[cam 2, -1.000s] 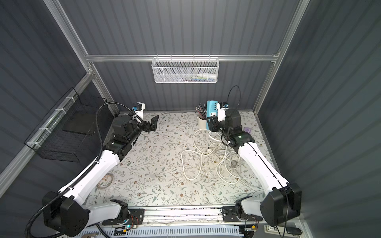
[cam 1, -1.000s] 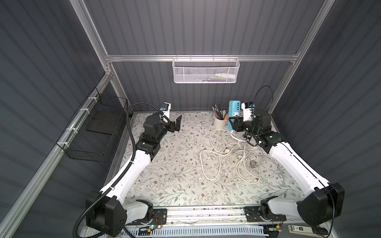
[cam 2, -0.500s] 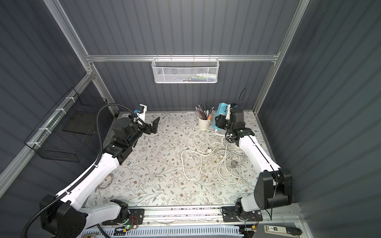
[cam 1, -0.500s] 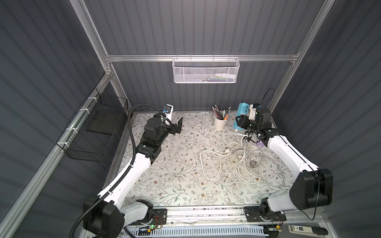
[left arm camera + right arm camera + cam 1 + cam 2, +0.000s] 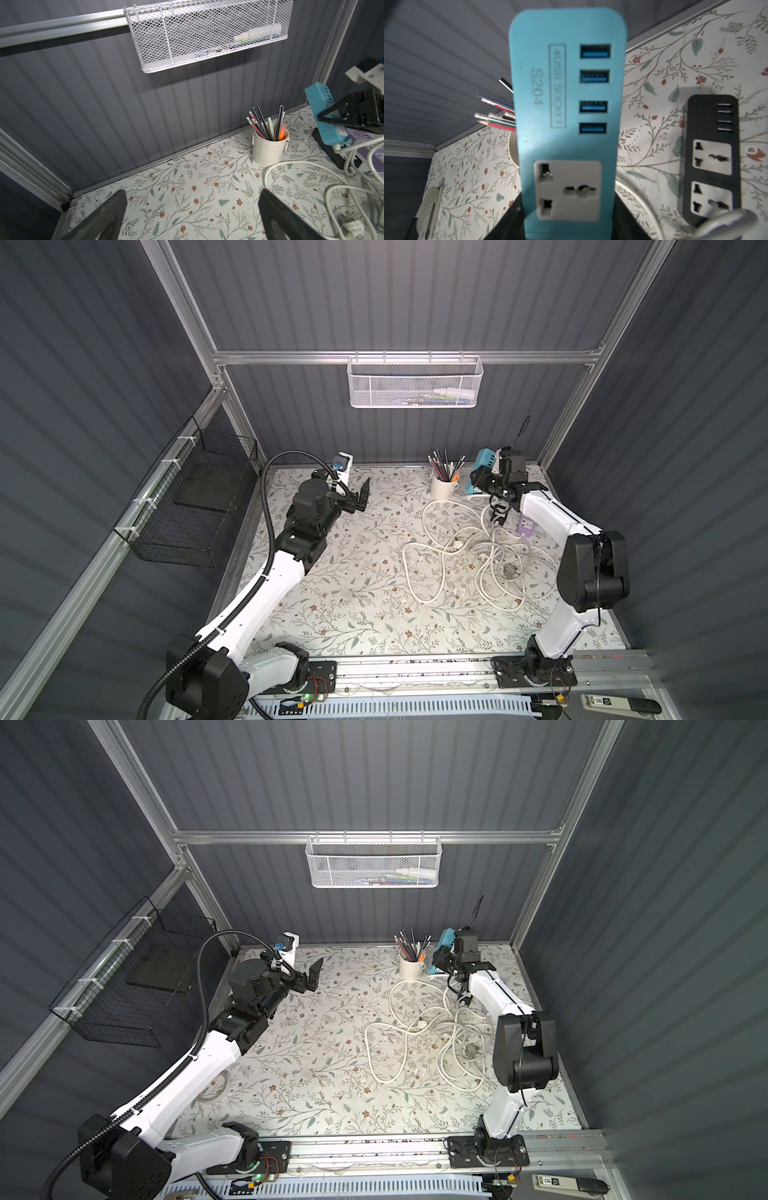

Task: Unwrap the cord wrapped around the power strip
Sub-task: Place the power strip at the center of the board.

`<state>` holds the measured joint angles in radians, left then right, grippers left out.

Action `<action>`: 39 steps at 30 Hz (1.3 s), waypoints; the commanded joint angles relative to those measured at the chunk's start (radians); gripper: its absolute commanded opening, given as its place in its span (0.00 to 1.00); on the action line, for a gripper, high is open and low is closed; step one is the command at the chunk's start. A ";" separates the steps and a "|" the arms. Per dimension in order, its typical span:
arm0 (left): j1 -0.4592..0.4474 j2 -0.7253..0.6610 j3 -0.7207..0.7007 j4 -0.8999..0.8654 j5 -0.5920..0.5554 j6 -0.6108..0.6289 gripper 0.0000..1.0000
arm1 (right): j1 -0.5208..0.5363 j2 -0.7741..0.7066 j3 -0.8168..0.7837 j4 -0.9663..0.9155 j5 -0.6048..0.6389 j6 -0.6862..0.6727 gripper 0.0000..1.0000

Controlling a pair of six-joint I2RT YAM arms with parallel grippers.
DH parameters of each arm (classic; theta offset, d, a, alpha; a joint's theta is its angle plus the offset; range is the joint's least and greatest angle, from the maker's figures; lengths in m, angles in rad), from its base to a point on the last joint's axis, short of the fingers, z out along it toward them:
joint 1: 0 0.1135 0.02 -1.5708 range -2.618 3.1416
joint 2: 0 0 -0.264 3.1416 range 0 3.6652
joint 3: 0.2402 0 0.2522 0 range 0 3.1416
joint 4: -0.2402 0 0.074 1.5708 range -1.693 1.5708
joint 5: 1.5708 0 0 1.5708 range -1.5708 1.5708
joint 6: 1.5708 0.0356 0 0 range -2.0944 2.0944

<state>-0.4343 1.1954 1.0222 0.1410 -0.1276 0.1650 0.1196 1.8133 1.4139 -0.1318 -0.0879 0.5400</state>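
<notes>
Far right corner of the tabletop (image 5: 353,593): the blue power strip (image 5: 566,104) is being held by the right gripper (image 5: 478,477), whose jaws are being pressed against its two long sides at the socket end. The strip is being carried tilted, with its USB end raised toward the back wall; whether the low end is touching the surface cannot be told.

The white cord (image 5: 490,548) is being seen leaving the low end of the strip in the left wrist view. It is lying in loose, tangled loops across the right half of the tabletop.

Left gripper (image 5: 359,497): it is being held above the far left part of the tabletop, well apart from the cord. Its jaws are being kept wide apart with nothing between them.

Also being noted: a white pencil cup (image 5: 442,489) is standing at the far edge, just beside the held strip. A black socket strip (image 5: 713,158) is lying flat near the far right corner. A purple socket strip (image 5: 525,526) is lying near the right edge.
</notes>
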 commanded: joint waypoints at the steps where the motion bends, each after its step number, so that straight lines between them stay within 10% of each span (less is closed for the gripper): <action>1: -0.010 -0.023 -0.015 0.028 -0.020 0.027 1.00 | -0.009 0.029 0.062 0.001 0.064 -0.006 0.00; 39: -0.024 -0.040 -0.022 0.032 -0.031 0.036 1.00 | -0.070 0.375 0.349 -0.510 0.213 -0.108 0.00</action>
<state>-0.4511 1.1812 1.0187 0.1555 -0.1398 0.1799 0.0639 2.1948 1.7855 -0.6003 0.1120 0.4511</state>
